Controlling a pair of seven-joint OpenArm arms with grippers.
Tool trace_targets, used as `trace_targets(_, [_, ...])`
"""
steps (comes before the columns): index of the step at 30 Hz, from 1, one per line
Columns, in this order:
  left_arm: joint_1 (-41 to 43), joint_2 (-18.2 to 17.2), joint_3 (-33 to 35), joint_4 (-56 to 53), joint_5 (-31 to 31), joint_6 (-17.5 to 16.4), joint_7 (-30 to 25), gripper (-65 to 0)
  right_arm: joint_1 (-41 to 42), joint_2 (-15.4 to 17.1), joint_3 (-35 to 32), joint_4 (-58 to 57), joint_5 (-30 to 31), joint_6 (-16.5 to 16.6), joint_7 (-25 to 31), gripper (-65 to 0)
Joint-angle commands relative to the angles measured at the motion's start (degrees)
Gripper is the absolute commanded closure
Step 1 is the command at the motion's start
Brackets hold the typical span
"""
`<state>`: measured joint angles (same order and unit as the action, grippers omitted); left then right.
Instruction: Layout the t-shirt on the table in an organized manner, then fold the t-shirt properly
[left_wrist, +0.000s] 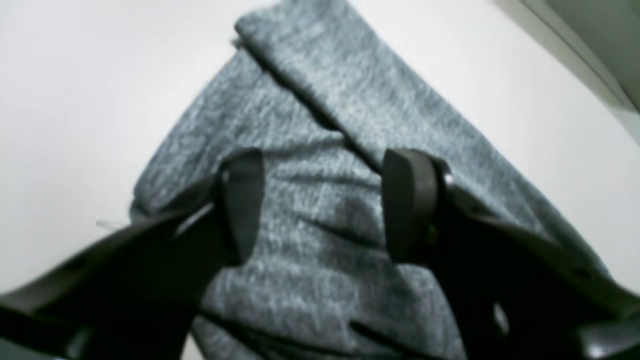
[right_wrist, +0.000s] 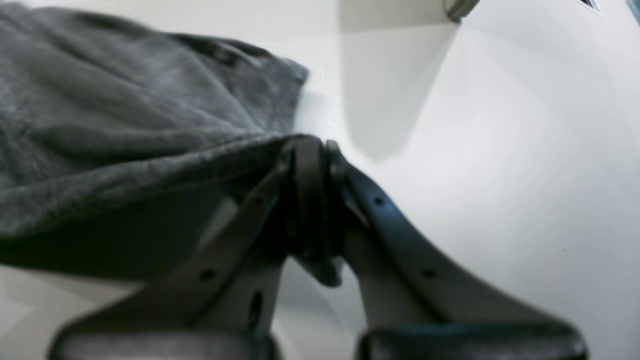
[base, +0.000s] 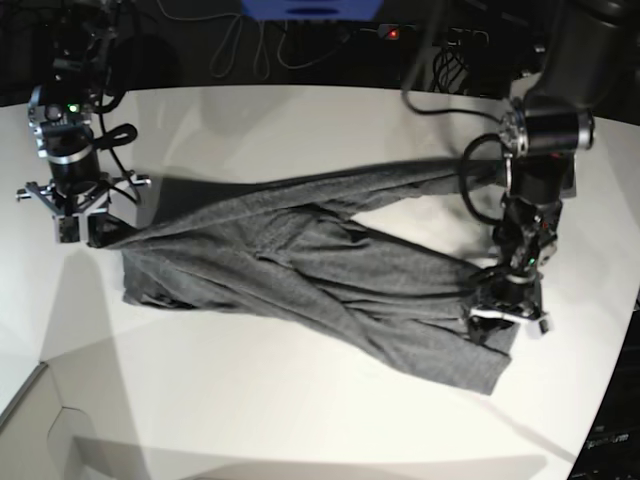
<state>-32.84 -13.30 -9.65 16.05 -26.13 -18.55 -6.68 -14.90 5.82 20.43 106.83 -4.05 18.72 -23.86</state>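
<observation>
Right now the heathered dark grey knit t-shirt (base: 320, 270) lies twisted and bunched across the middle of the smooth white table (base: 300, 420), stretched between my two arms. My right gripper (right_wrist: 311, 150) has its jaws pressed together, pinching a hem edge of the shirt and lifting it well off the tabletop. My left gripper (left_wrist: 322, 205) hovers over the cloth at the other end with jaws spread; unpinched fabric is between them, though the blurred wrist view makes contact hard to judge. I judge the shirt light, soft and floppy: it will sag, drag and crease wherever it is unsupported, but the knit should not slip from a firm pinch. Best holds are seamed edges and corners, such as hem or shoulder. The folded band (left_wrist: 350, 85) lying across the body needs pulling flat before any folding.
</observation>
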Motion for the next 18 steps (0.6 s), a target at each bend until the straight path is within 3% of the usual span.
trace_targets(1, [1.1,-0.6,-0.1,-0.7,0.8,3.3,5.4,-37.3,0.4,0.6,0.1,1.0,0.2,-0.5,1.4,0.0])
trace_targets(5, [4.3,-1.2,-0.2,-0.6,-1.3,3.1,5.4,-37.3,0.4,0.6,0.0,1.0,0.2,-0.5,1.7,0.0])
trace_targets(8, [6.2,-2.4,-0.2,1.5,-7.5,2.9,6.5,-37.1,0.4,0.6,0.0,1.0,0.2,-0.5,1.7,0.0])
trace_targets(13, [13.3,-5.1,-0.1,20.6,-20.0,2.9,17.4,-37.1,0.4,0.6,0.0,1.0,0.2,-0.5,1.7,0.0])
trace_targets(18, [16.3,-5.6,-0.1,35.3,-22.9,3.3,18.6,-37.1,0.4,0.5,0.0,1.0,0.2,-0.5,1.7,0.0])
